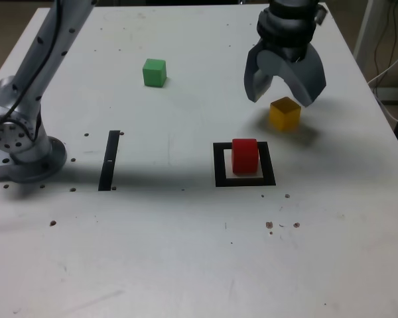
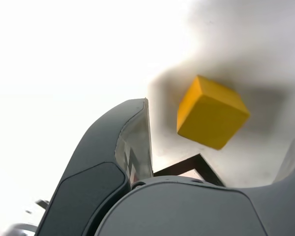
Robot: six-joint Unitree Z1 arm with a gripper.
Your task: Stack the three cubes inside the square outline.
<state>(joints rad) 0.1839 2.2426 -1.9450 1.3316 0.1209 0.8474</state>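
I see the small solid red cube (image 1: 245,156) sitting upright inside the thick black square outline (image 1: 219,165). The small solid yellow cube (image 1: 284,113) lies just beyond it, turned slightly; the small solid green cube (image 1: 154,72) rests well apart.

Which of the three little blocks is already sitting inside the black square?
The red cube. It rests on the white centre of the square outline, while the yellow cube and green cube sit on the bare table.
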